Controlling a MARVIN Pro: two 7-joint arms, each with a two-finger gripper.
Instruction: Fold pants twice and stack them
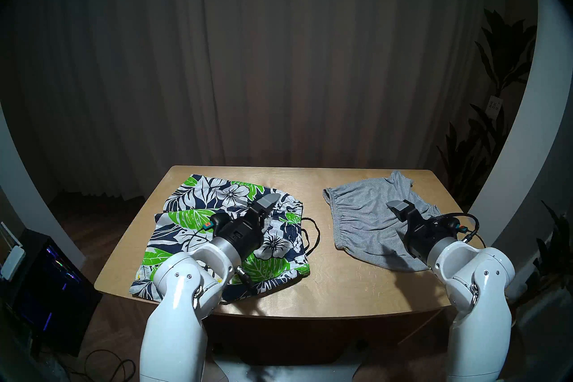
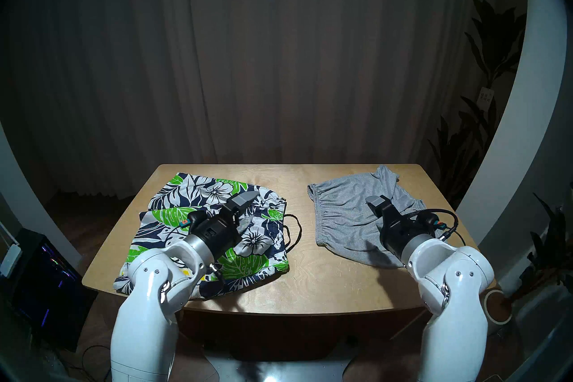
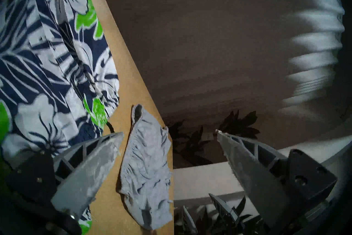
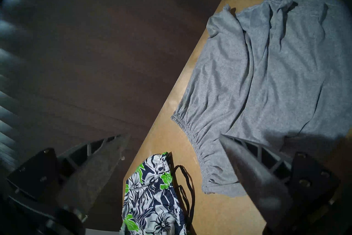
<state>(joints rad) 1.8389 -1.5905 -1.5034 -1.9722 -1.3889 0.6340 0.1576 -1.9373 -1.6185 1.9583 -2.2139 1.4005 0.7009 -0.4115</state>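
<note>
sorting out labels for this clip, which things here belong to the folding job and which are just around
Job: floral shorts, grey shorts, both lying apart on the table.

Just around: curtain, potted plants, dark computer case on the floor, cables.

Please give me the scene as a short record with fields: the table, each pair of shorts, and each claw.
table: wooden table
floral shorts: on the table's left side, spread out, not folded
grey shorts: on the right side, rumpled, apart from the floral pair
left claw: open, empty, over the floral shorts
right claw: open, empty, over the grey shorts
</note>
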